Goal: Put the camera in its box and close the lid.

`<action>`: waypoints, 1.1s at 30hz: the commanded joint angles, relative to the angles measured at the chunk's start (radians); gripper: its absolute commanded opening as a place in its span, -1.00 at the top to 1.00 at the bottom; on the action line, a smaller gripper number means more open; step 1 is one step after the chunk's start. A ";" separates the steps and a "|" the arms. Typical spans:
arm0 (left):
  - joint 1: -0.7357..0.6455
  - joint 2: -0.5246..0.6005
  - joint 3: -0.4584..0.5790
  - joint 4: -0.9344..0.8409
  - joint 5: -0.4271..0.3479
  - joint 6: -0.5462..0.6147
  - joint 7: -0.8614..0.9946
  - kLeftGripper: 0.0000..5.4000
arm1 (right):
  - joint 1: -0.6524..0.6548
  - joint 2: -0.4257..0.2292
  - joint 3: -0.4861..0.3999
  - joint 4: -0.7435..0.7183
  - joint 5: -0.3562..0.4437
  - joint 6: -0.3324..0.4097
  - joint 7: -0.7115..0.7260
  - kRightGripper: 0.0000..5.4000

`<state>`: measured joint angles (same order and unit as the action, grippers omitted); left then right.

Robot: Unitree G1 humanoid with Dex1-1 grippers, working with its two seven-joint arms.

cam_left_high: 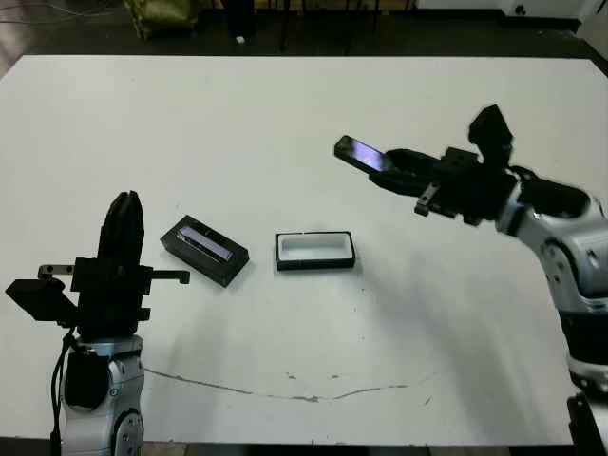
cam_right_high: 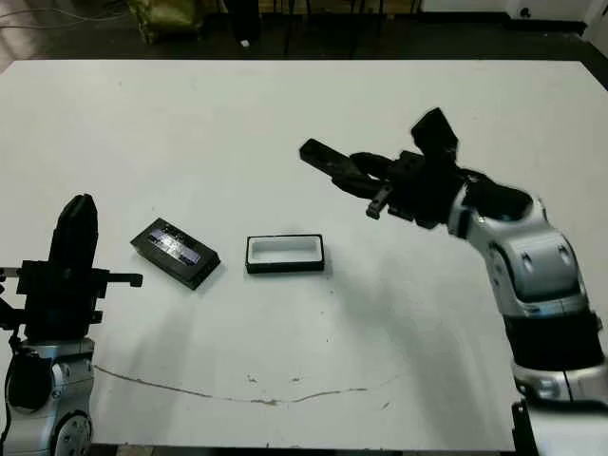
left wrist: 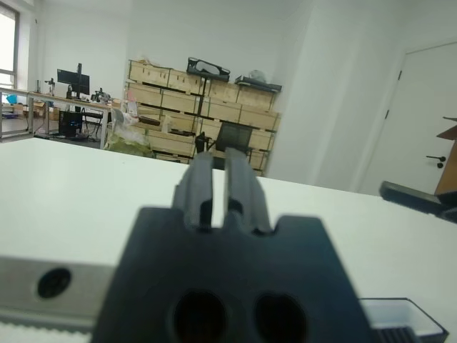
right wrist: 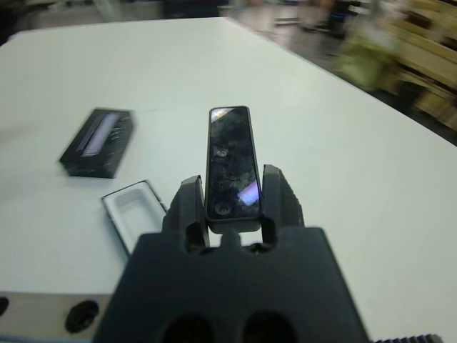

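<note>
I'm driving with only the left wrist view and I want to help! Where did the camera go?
Observer: The right gripper holds the camera up above the table.
Operator: Is the box open?
Observer: Yes. The box sits open and empty, white lining showing.
Operator: Where's the lid?
Observer: The lid lies flat on the table beside the box, on the left gripper's side, not touching it.

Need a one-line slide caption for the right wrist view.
Right gripper holds the camera above the table, with the open box and the separate lid lying beyond.
</note>
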<state>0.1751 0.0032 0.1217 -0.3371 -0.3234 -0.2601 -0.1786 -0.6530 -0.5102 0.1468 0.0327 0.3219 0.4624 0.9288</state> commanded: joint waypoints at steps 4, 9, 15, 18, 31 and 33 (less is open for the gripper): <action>0.022 0.003 -0.003 0.004 0.007 0.013 0.003 1.00 | -0.090 0.013 0.081 0.165 -0.054 -0.110 0.163 0.89; 0.026 0.002 -0.006 -0.005 -0.001 0.024 0.004 1.00 | -0.108 0.021 0.122 0.173 -0.098 -0.129 0.197 0.90; 0.025 -0.001 -0.010 0.005 0.021 0.003 0.006 1.00 | -0.138 0.031 0.142 0.227 -0.109 -0.130 0.267 0.91; 0.024 -0.001 -0.010 0.007 0.020 0.004 0.008 1.00 | -0.159 0.032 0.153 0.259 -0.115 -0.119 0.308 0.91; 0.025 -0.011 -0.014 0.011 0.020 0.004 0.014 1.00 | -0.205 0.059 0.194 0.367 -0.154 -0.136 0.426 0.91; 0.027 -0.013 -0.016 0.008 0.019 0.008 0.017 1.00 | -0.218 0.066 0.205 0.391 -0.162 -0.140 0.448 0.91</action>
<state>0.1879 -0.0060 0.1062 -0.3367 -0.3078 -0.2629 -0.1692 -0.8554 -0.4520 0.3389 0.4034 0.1745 0.3294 1.3591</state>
